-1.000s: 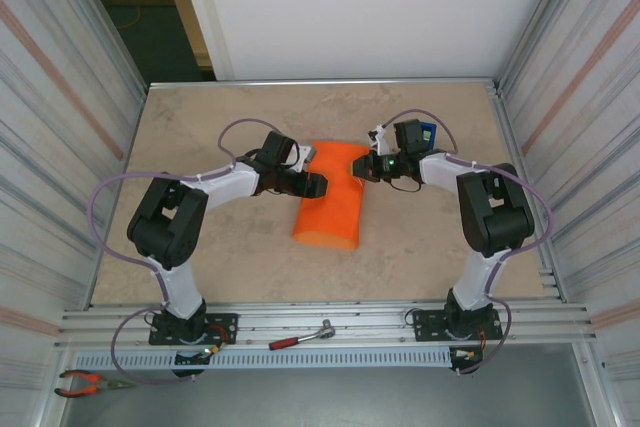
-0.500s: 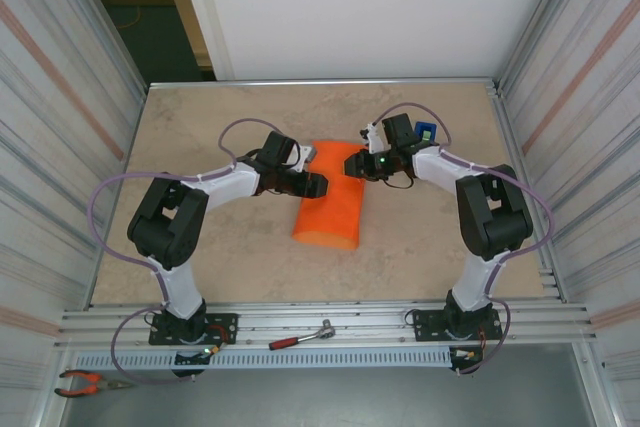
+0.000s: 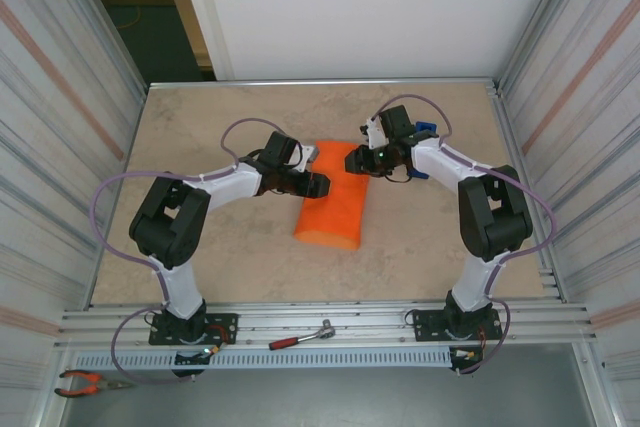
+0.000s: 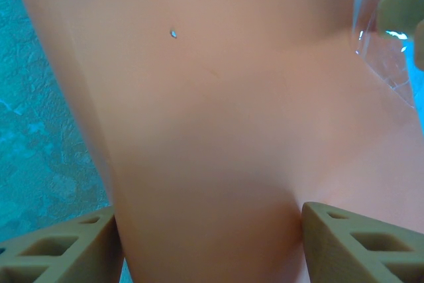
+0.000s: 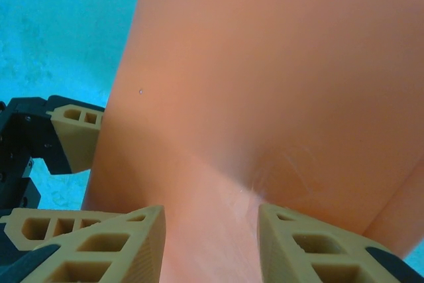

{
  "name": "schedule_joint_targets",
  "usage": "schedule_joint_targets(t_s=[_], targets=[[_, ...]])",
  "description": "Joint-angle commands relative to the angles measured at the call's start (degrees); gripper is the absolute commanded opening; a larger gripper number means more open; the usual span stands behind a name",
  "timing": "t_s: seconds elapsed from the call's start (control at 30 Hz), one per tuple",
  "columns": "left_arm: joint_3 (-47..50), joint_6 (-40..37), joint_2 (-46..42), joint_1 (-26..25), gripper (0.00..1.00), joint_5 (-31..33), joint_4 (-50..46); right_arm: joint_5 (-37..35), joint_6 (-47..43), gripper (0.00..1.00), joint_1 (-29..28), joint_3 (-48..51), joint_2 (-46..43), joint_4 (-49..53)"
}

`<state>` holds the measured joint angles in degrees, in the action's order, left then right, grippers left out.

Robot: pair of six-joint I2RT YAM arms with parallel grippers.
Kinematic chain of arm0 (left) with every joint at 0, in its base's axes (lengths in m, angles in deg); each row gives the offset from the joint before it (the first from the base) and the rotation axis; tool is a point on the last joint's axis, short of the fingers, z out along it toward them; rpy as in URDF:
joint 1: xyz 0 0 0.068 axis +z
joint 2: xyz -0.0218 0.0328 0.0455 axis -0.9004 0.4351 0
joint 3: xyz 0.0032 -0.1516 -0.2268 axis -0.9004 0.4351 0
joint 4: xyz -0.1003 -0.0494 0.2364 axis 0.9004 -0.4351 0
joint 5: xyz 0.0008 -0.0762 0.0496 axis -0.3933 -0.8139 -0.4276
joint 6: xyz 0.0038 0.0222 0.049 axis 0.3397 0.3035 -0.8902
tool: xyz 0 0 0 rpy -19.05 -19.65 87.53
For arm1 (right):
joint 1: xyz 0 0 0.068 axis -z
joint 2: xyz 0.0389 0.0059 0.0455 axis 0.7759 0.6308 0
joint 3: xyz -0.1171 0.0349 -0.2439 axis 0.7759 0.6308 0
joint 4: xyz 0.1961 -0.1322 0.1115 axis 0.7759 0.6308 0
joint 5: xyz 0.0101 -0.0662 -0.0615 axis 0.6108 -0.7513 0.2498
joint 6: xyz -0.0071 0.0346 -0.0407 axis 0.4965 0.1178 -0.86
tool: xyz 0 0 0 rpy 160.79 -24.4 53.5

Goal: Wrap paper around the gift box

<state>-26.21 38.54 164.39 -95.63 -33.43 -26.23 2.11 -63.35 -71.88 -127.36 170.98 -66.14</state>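
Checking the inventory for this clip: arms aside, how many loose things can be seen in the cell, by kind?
Orange paper: 1
Blue tape dispenser: 1
Hand tools: 2, the red-handled ratchet and the orange-handled pliers
Total: 4
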Motion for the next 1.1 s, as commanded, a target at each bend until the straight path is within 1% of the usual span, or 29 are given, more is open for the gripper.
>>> schedule_joint_targets(t_s=[0.0, 0.23, 0.47, 0.7, 1.07], targets=[[3.4, -3.2, 5.6, -2.8, 0.67, 4.3, -11.6, -1.5, -2.2, 0.43, -0.2, -2.8, 0.4, 1.3], [3.3, -3.2, 5.9, -2.9, 0.66, 4.1, -11.6, -2.2, -3.2, 0.51, -0.4, -4.3, 1.1, 2.6], [3.4, -3.3, 6.0, -3.2, 0.65, 4.2, -11.7, -3.6, -4.3, 0.67, -1.1, -5.9, 0.9, 3.9], [3.3, -3.4, 6.1, -3.3, 0.64, 4.2, -11.8, -4.4, -5.3, 0.77, -1.5, -8.3, 1.2, 5.7], [3.3, -3.4, 6.3, -3.5, 0.64, 4.2, -11.8, -6.5, -6.5, 0.83, -2.9, -12.0, 2.7, 7.5]])
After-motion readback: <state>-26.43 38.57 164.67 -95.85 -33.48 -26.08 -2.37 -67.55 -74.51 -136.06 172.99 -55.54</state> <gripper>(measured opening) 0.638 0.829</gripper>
